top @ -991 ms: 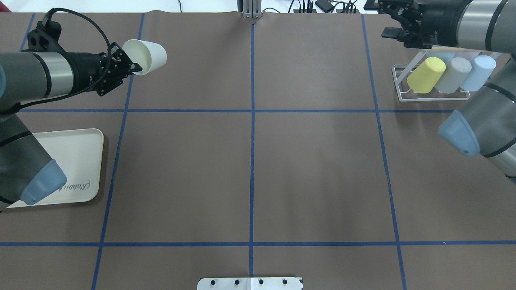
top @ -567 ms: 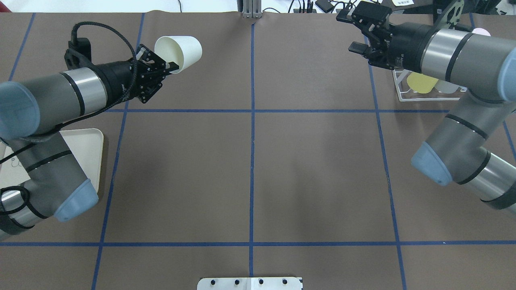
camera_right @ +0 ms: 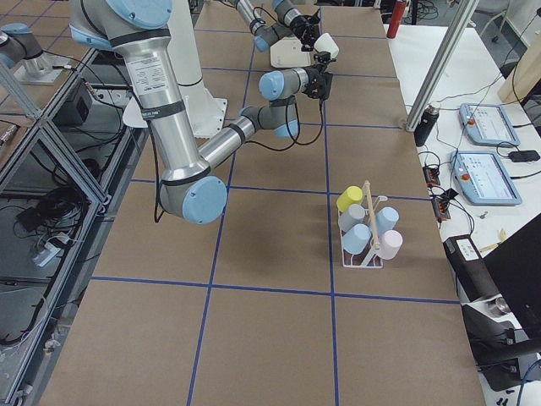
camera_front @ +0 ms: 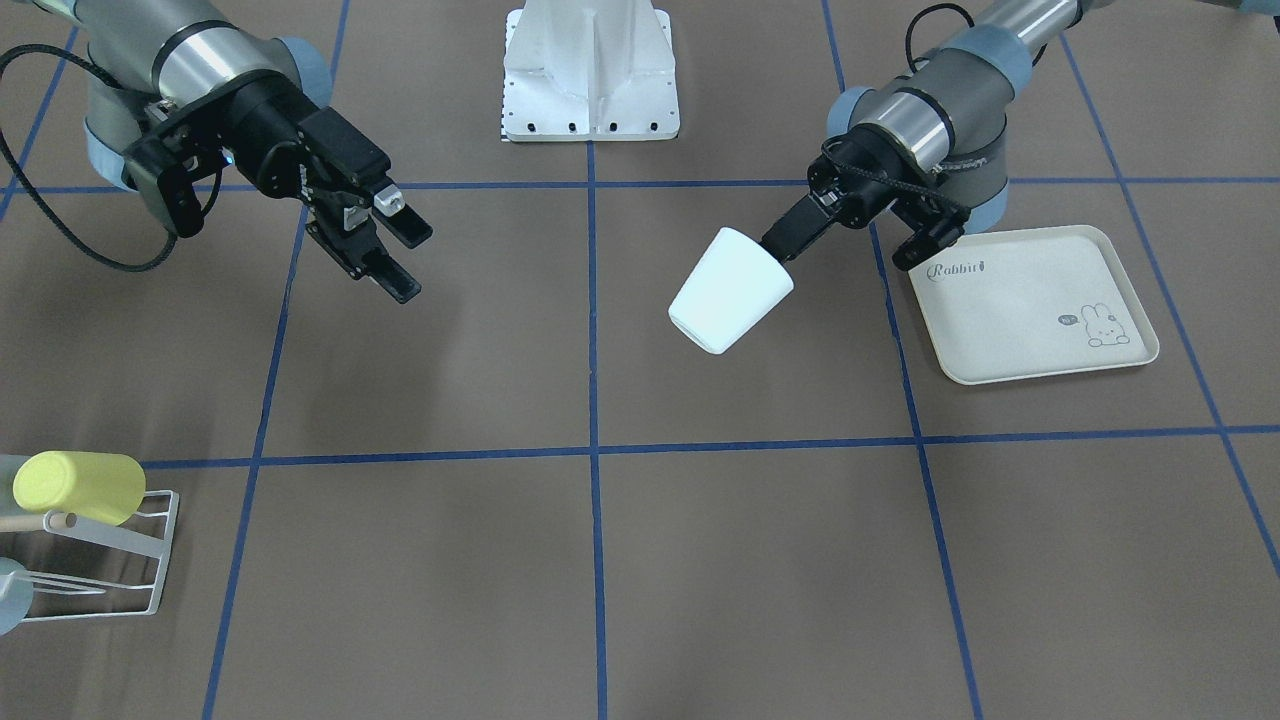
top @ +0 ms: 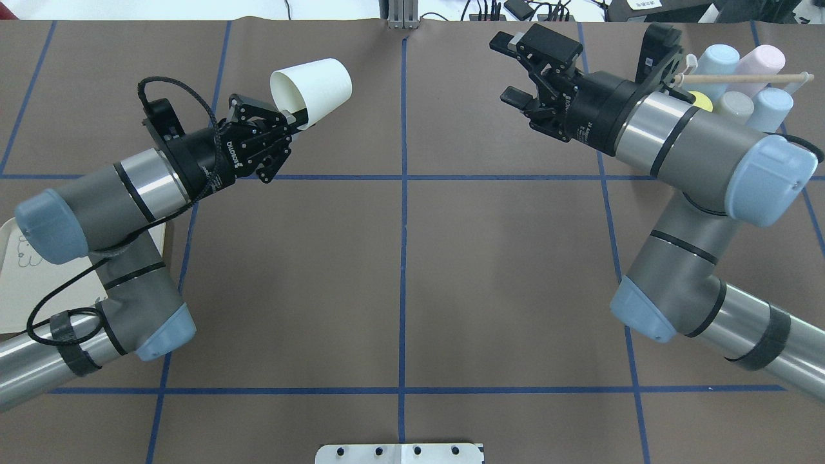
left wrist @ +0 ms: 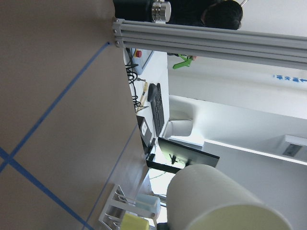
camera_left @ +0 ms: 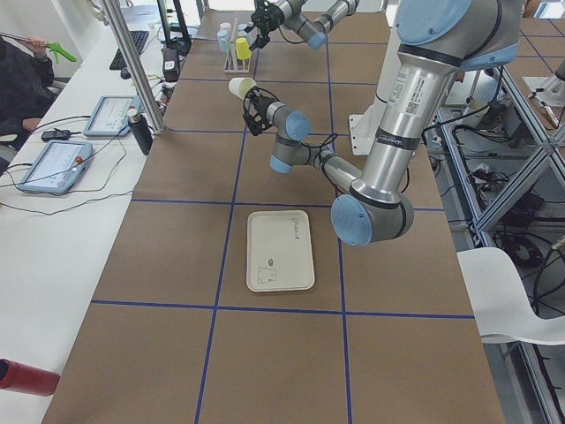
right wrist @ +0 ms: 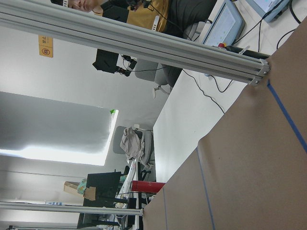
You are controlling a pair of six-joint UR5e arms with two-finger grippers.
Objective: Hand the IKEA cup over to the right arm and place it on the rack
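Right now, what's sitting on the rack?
Five cups: yellow cup, grey cup, pink cup, two light-blue cups. Overhead, the right arm hides the rack's base.

Overhead: high, looking down, rack (top: 741, 77) upper right. Front-facing: opposite side, steep, rack lower left. Side views: high, distant, one near the rack, one far. Wrist views: rolled sideways; left shares the rack.

— What stands around you?
— My table (top: 515, 270) is covered with brown paper, and blue tape lines (top: 403, 258) make a grid on it. Across from me runs a long white desk (camera_left: 53, 230) with two tablets (camera_left: 55, 165) and a red bottle (camera_left: 26, 377).
— And further?
— Aluminium posts (camera_left: 132, 66), a white chair (camera_left: 508, 296), a white wall (left wrist: 230, 81). The light is even.
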